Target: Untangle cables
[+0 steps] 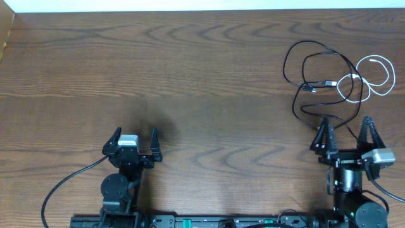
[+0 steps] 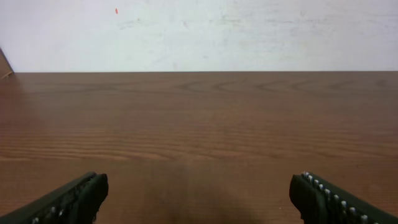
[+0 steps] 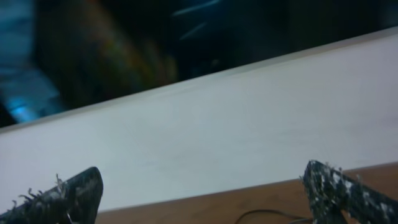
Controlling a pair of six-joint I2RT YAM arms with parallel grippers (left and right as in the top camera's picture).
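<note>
In the overhead view a tangle of black cables (image 1: 316, 69) loops at the far right of the wooden table (image 1: 190, 76), with a short white cable (image 1: 373, 76) crossing its right side. Two small plugs lie in the middle of the tangle. My right gripper (image 1: 345, 132) is open and empty, just in front of the tangle, its fingers over the nearest black strand. A bit of black cable (image 3: 261, 214) shows at the bottom of the right wrist view. My left gripper (image 1: 134, 138) is open and empty at the front left, far from the cables.
The table's far edge meets a white wall (image 2: 199, 31). Thick black arm wires (image 1: 63, 183) trail along the front edge by both arm bases.
</note>
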